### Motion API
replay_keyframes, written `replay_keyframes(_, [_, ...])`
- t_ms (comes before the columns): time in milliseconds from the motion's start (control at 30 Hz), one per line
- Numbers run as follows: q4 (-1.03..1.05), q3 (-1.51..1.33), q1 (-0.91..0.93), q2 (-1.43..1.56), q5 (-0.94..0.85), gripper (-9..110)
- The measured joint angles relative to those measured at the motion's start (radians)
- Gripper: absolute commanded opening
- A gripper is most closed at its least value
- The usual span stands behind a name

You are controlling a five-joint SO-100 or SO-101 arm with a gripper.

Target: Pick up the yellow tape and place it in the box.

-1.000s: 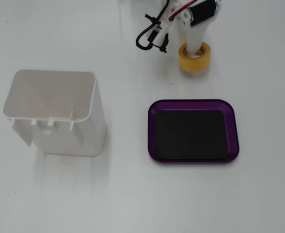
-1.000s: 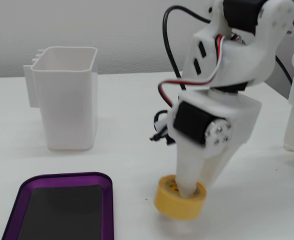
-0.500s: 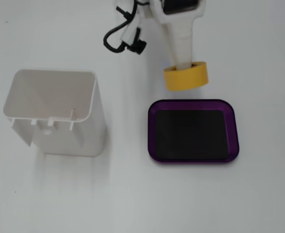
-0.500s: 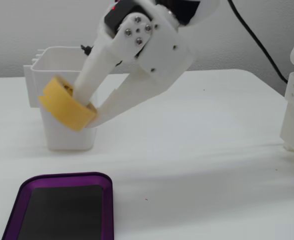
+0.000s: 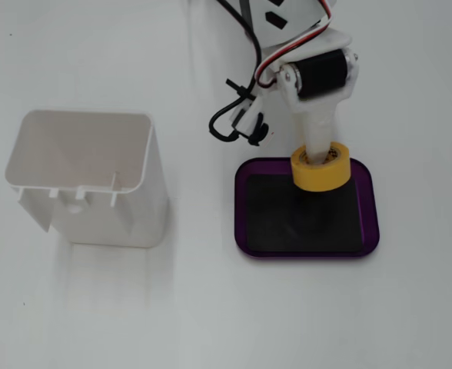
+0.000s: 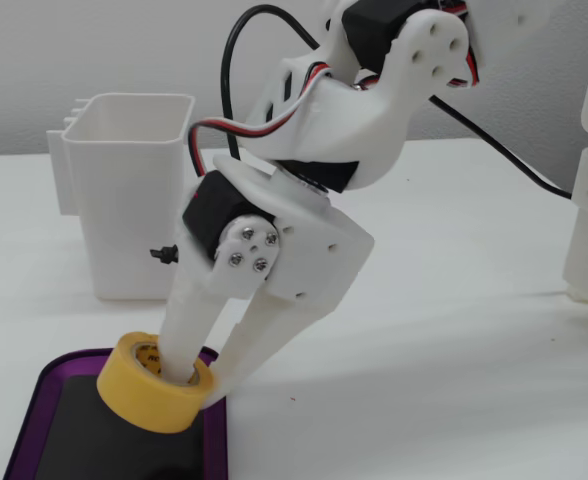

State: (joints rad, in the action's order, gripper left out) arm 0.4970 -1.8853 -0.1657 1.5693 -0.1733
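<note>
Purple box point(image 6: 44, 395) nearest; gripper point(image 6: 196, 385) clamps yellow tape point(image 6: 149, 390) wall above its floor; core print unreadable.

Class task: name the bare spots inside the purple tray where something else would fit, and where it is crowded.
The box's black floor is bare in the overhead-looking fixed view's lower half. Its upper edge is crowded: the yellow tape sits there, gripper jaws pinching the tape's wall.
</note>
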Motion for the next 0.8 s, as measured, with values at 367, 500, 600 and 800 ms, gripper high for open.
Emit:
replay_keyframes(367, [0.279, 0.184, 0.008, 0.0, 0.002, 14])
replay_keyframes(500, [0.468, 0.334, 0.012, 0.025, 0.002, 13])
replay_keyframes(600, [0.609, 0.426, 0.031, 0.117, 0.002, 13])
replay_keyframes(800, [0.805, 0.449, 0.028, 0.433, 0.002, 13])
